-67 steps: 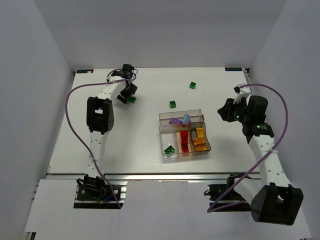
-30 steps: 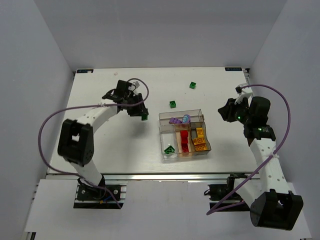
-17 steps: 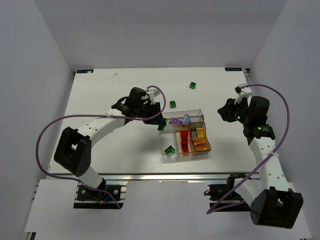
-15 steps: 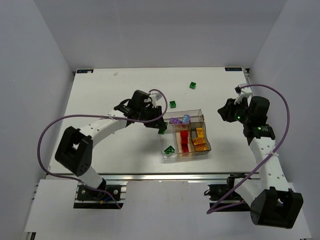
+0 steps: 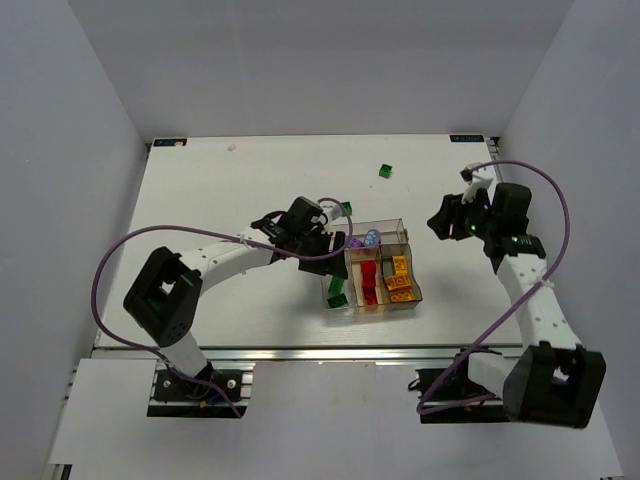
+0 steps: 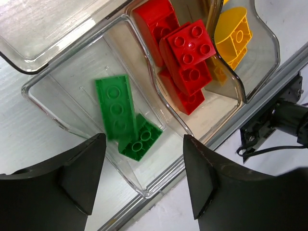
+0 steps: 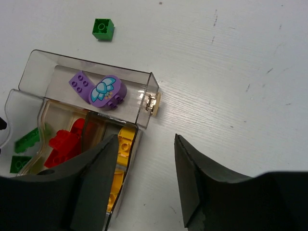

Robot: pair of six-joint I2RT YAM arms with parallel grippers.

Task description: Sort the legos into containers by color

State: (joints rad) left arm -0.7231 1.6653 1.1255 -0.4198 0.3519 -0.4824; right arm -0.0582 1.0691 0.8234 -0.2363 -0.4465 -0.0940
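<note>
Hanging over the left side of the tray (image 5: 385, 222), the left fingers (image 6: 77, 178) stand wide apart with nothing between them. Straight below the gap, in the clear compartment (image 6: 72, 72), a flat green plate (image 6: 115, 108) lies tilted. Its long axis runs away from the wrist and its near end rests on a square green brick (image 6: 141, 139). Its outline is a little blurred, so I cannot tell whether it is at rest. To the right, the amber compartment holds the red bricks (image 6: 185, 57) and the smoky one holds the yellow bricks (image 6: 233, 38). The wide far compartment holds the lilac pieces (image 7: 101, 89).

Two greens are loose on the table (image 5: 200, 200), and the next reach turns on where they lie. The nearer loose green (image 5: 346, 208) sits just beyond the tray's far-left corner, beside the left wrist and well apart from the right arm. I judge it the left arm's to fetch: a short move away from the base, with the tray wall close on the brick's near side. The farther loose green (image 5: 386, 171) lies beyond the tray's far edge, about between the two arms, perhaps a shade closer to the right. The right fingers (image 7: 91, 187) are spread and empty, hovering off the tray's right side over the table.
</note>
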